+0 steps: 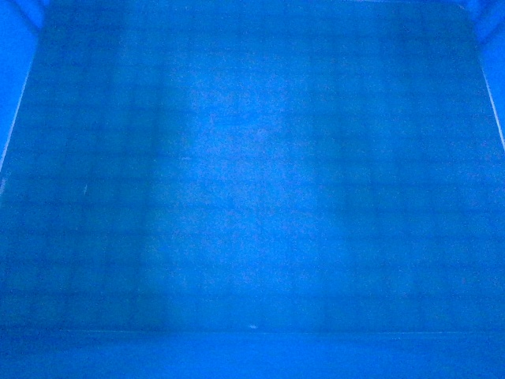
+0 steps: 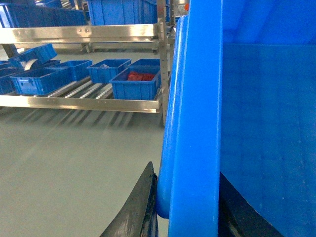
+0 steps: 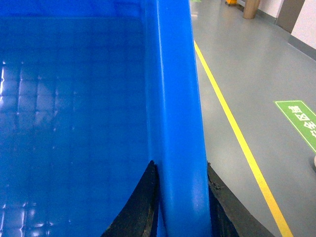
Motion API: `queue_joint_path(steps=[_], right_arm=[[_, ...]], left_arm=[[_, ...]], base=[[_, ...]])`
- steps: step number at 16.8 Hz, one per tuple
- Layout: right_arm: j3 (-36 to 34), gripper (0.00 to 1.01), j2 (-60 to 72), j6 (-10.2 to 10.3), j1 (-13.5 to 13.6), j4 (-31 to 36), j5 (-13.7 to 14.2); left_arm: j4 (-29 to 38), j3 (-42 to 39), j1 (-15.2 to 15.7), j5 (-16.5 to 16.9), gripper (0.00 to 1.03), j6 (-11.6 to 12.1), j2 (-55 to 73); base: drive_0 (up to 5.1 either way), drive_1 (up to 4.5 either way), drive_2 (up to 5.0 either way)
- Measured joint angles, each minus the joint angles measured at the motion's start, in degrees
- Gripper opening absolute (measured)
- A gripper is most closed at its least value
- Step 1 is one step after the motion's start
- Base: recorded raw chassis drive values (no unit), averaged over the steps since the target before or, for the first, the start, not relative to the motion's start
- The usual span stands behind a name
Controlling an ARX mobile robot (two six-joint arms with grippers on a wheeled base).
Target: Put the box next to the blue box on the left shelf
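The box [image 1: 252, 189] fills the head view, which shows only its grid-patterned floor and slivers of its inner walls. My left gripper [image 2: 186, 174] is shut on the box's left wall [image 2: 195, 98], one black finger outside and one inside. My right gripper [image 3: 180, 165] is shut on the right wall [image 3: 173, 98] in the same way. In the left wrist view a steel shelf [image 2: 79, 102] stands to the left, apart from the carried box. Several blue boxes rest on its rollers; the nearest one [image 2: 136, 86] holds something red. I cannot tell which of them the task means.
The shelf's upright post [image 2: 164, 64] stands close to the carried box's left wall. An upper shelf carries another blue crate [image 2: 121, 11]. Grey floor lies on both sides. A yellow line [image 3: 237, 133] and a green floor marking [image 3: 301, 121] run along the right.
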Motion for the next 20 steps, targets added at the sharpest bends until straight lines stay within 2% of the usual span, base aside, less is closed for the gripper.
queue_joint_path(steps=[20], right_arm=[[-0.04, 0.17, -0.09, 0.0, 0.02, 0.04, 0.0]], left_arm=[[0.02, -0.04, 0.0, 0.02, 0.2, 0.0, 0.0]], base=[[0.0, 4.29, -4.2]])
